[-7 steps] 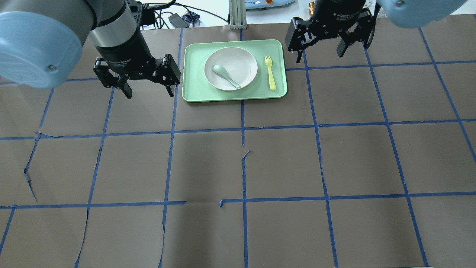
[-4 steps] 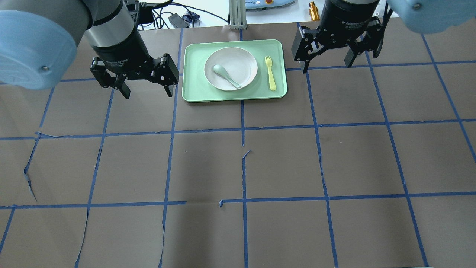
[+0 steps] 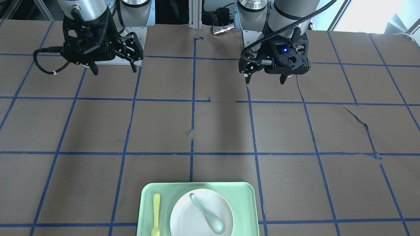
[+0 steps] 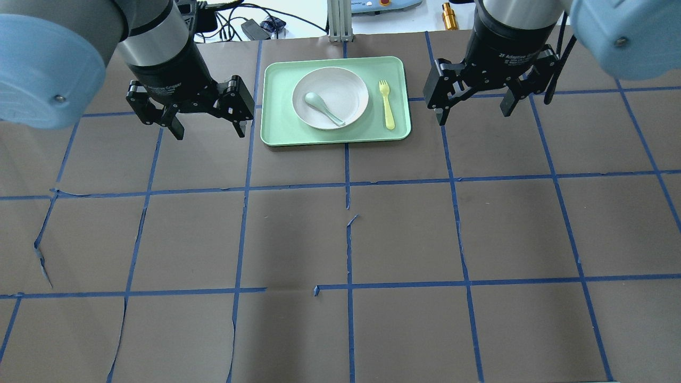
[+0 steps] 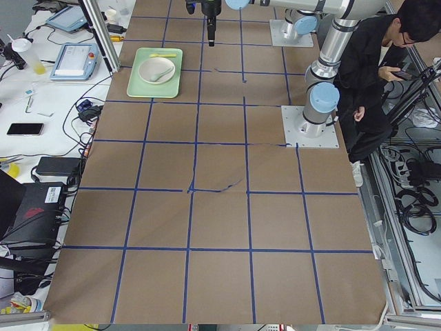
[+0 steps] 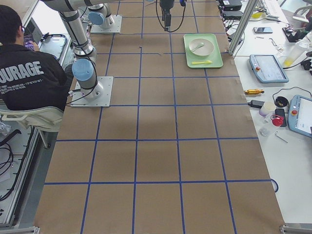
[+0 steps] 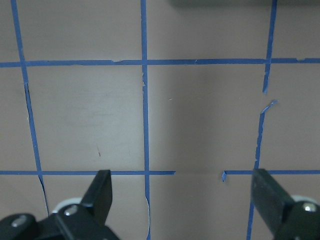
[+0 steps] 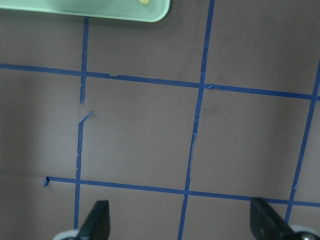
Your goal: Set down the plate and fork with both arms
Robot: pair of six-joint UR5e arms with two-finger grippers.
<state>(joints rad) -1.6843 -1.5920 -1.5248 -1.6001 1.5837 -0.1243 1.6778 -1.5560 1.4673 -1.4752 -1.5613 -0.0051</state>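
Observation:
The white plate sits on a mint-green tray at the table's far middle, and also shows in the front view. The pale-yellow fork lies on the tray to the plate's right, also seen in the front view. My left gripper hangs open and empty above the table, left of the tray. My right gripper hangs open and empty right of the tray. Both wrist views show open fingers over bare brown paper: left, right. The tray's corner shows at the top of the right wrist view.
A grey-green spoon lies in the plate. Cables and a small brass part lie beyond the table's far edge. A seated person is beside the robot bases. The blue tape lines on the brown paper are broken in places.
My right gripper has moved nearer and slightly to the right, lower in the overhead view. My left gripper has drifted a little to the left. Both stay open.

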